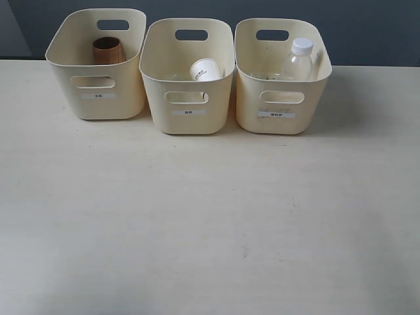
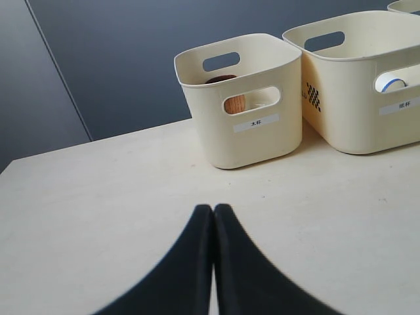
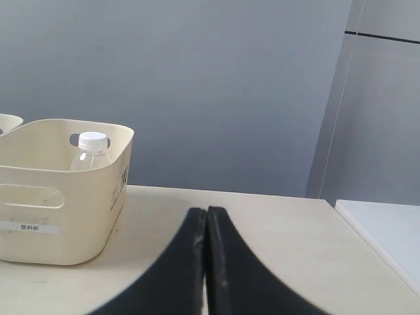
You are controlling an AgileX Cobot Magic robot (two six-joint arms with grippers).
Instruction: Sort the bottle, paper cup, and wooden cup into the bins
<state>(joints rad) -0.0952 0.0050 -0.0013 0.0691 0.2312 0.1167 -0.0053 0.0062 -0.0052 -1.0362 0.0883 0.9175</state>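
The black left fingers are pressed together with nothing between them. They hang above the pale wooden tabletop, on the near side of the bins. The black right fingers are together in the same way and are also empty. In the exterior view neither arm appears, so both are held back from the work area. The near part of the tabletop carries nothing of the task.

Farther back, three cream plastic bins with rounded corners and oval handle cut-outs stand in one row, close beside each other.
- **Left bin**: the dark reddish-brown wooden cup stands inside it, upright, near the back wall.
- **Middle bin**: the white tapered paper cup is inside it, tipped over, with its open mouth turned toward the front.
- **Right bin**: the small clear plastic bottle with a white screw cap is inside it, with the cap just above the rim. I cannot tell if it stands straight or leans on the wall.

Behind the bins is a dark grey-blue wall.

In my judgement the sorting is complete, because each object is in its own bin and nothing is left on the tabletop. No grasp is needed next. At most, the arms should keep away from the bins so that nothing is knocked.
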